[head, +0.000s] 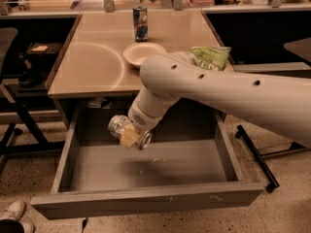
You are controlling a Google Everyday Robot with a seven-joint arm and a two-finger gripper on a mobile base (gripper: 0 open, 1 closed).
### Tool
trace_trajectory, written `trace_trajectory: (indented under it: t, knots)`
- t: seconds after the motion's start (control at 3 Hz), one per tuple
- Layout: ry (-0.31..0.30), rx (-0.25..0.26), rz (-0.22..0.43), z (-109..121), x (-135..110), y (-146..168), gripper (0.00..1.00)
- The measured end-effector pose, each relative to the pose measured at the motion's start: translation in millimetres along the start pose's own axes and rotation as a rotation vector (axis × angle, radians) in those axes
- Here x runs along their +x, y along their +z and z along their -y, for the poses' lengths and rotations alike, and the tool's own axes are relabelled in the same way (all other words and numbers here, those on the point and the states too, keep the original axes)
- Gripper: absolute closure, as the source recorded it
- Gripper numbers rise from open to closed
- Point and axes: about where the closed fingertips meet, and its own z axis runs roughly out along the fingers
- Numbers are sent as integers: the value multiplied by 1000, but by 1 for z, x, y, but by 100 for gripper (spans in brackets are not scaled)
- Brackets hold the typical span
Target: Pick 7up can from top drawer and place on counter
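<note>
The top drawer stands pulled open below the counter. My gripper hangs inside the drawer opening, lifted above the drawer floor, shut on the silvery 7up can, which lies sideways between the fingers. The white arm reaches in from the right and crosses over the counter's front right corner. The drawer floor under the can is bare and shows a shadow.
On the counter stand a dark blue can, a white bowl and a green chip bag partly behind the arm. A dark chair is at the left. A shoe lies on the floor at bottom left.
</note>
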Motion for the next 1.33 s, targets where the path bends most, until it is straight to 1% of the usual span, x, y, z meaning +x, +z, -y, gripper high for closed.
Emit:
trace_trajectory:
  t: [0.33, 0.67, 1.0, 1.33]
  knots:
    - [-41, 5, 23, -8, -30, -50, 100]
    - [-96, 30, 50, -15, -63, -90, 100]
    - [-137, 47, 59, -15, -99, -112, 100]
    - [-164, 50, 57, -6, -132, -117, 100]
